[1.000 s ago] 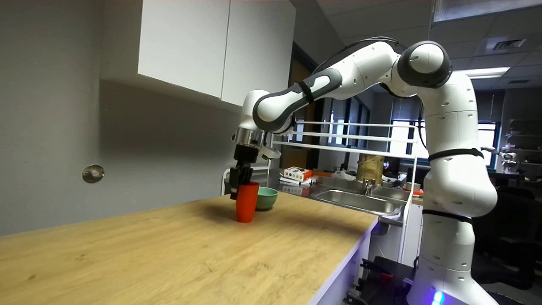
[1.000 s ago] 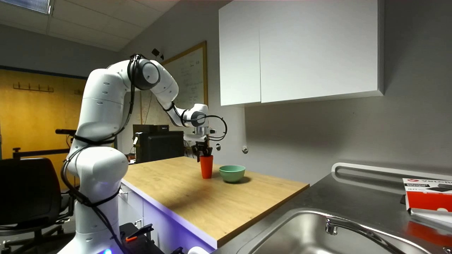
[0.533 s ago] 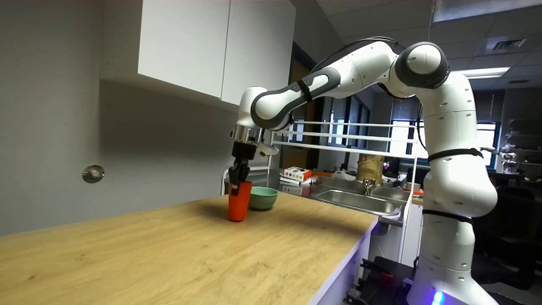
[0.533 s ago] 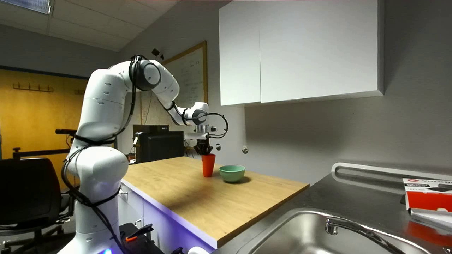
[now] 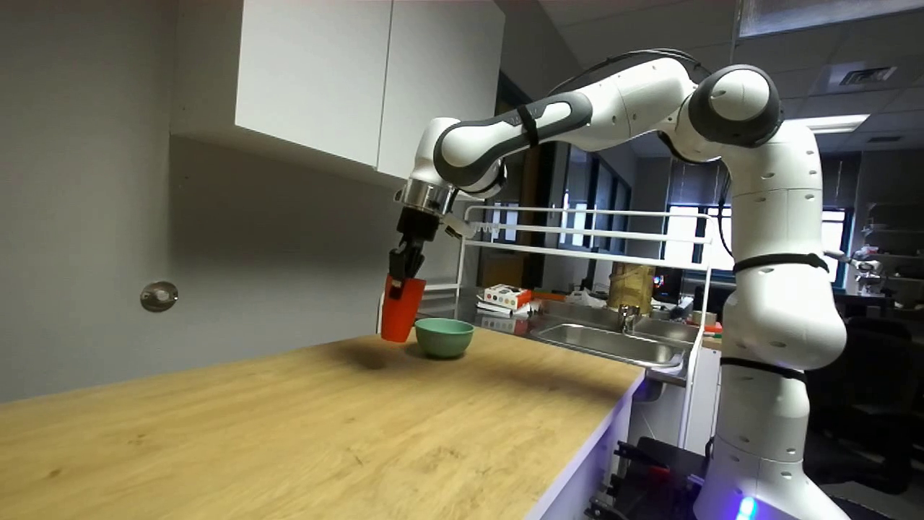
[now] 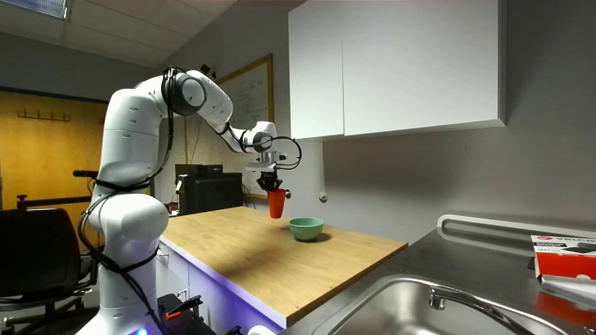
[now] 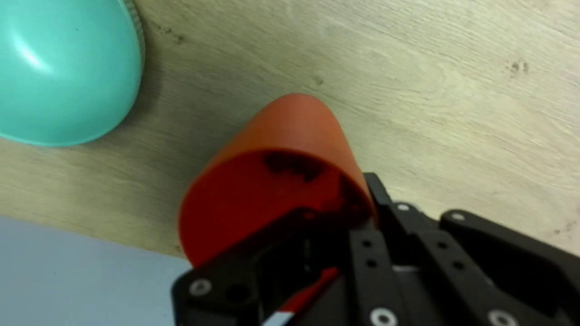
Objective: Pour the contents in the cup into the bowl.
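Tool [image 5: 401, 282] clamped on its wall, the cup [image 5: 404, 314] hangs slightly tilted above the counter [image 5: 289, 419]; the bowl [image 5: 444, 339] lies lower, just beside, toward the sink [image 6: 400, 307]; tipping should go that way.

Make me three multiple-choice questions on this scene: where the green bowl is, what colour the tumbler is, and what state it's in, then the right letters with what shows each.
1. Where is the green bowl?
A) in the sink
B) on the wood-grain tabletop
C) in the wall cabinet

2. What colour is the tumbler?
A) red-orange
B) blue
C) white

3. What state is it in?
A) standing on the tabletop
B) upside down in the bowl
C) held up by the claw

1 B: both exterior views show it resting there.
2 A: all three views show it.
3 C: the claw grips its side; in an exterior view a shadow lies clear of its base.
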